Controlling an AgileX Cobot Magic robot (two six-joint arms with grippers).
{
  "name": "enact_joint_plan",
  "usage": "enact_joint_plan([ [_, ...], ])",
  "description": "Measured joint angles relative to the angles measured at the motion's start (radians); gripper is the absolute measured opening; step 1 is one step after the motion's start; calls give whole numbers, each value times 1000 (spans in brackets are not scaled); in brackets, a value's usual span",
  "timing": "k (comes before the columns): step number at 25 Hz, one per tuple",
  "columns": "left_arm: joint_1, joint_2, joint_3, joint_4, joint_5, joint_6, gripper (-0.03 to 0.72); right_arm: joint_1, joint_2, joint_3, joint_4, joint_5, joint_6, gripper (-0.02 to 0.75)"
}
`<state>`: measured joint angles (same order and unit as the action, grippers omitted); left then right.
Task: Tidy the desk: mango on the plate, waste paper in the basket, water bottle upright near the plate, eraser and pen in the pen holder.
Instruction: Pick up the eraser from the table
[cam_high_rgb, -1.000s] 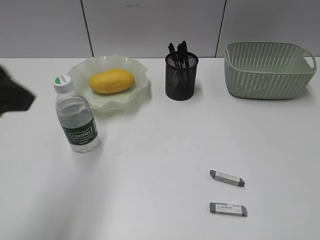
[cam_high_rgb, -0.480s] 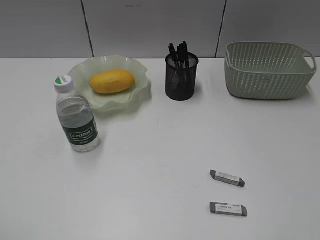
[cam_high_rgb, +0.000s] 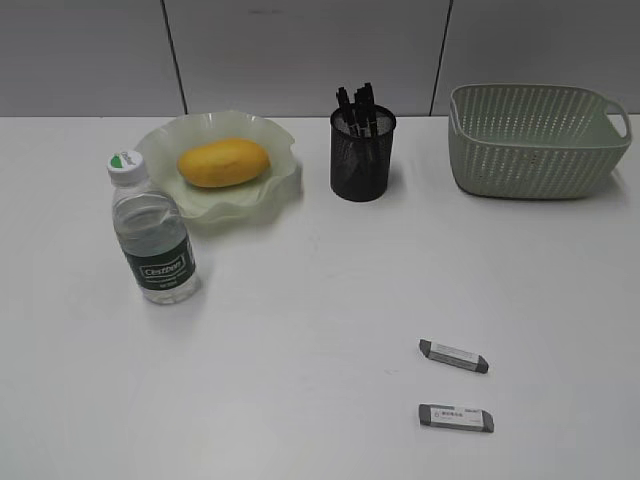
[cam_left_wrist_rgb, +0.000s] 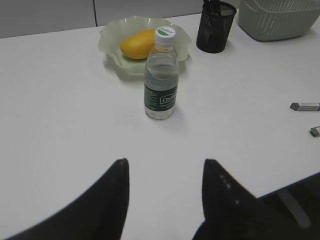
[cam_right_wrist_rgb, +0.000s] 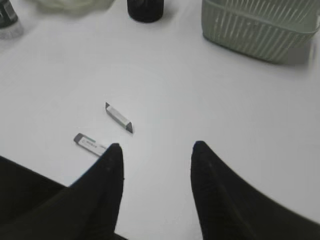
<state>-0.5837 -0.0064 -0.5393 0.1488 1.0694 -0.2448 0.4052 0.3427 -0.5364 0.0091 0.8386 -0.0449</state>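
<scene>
Right gripper (cam_right_wrist_rgb: 155, 155) hangs with jaws apart and empty, high over the desk (cam_right_wrist_rgb: 210, 105). Just ahead and left of its left finger lie two grey erasers. The near eraser (cam_right_wrist_rgb: 90, 142) has its long axis running left-right with a slight slant; the far eraser (cam_right_wrist_rgb: 119, 117) sits just beyond it, axis diagonal — its near end angled toward the gripper's right.

Both look like light, stiff little bars lying flat and low, so likely a slip risk. Best hold is probably across the short width at mid-length, jaws turned square to the long axis.

Farther ahead: pen holder (cam_right_wrist_rgb: 145, 9) to the left, basket (cam_right_wrist_rgb: 260, 27) to the right.

Left gripper (cam_left_wrist_rgb: 165, 170) is also parted and empty — water bottle (cam_left_wrist_rgb: 161, 80) upright straight ahead, then mango (cam_left_wrist_rgb: 136, 44) on the plate (cam_left_wrist_rgb: 112, 47) beyond it.
</scene>
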Motion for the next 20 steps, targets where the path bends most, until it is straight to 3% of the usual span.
enact_joint_plan([
  [4, 61, 0, 0, -1, 0, -1, 359, 0, 463, -58, 27, -97, -38, 361],
  [10, 193, 0, 0, -1, 0, -4, 359, 14, 1132, -293, 27, -205, -88, 361],
  [15, 211, 0, 0, -1, 0, -4, 359, 115, 1431, -451, -9, -203, -199, 361],
  [20, 211, 0, 0, -1, 0, -4, 359, 153, 1547, -464, -29, -188, -272, 396],
])
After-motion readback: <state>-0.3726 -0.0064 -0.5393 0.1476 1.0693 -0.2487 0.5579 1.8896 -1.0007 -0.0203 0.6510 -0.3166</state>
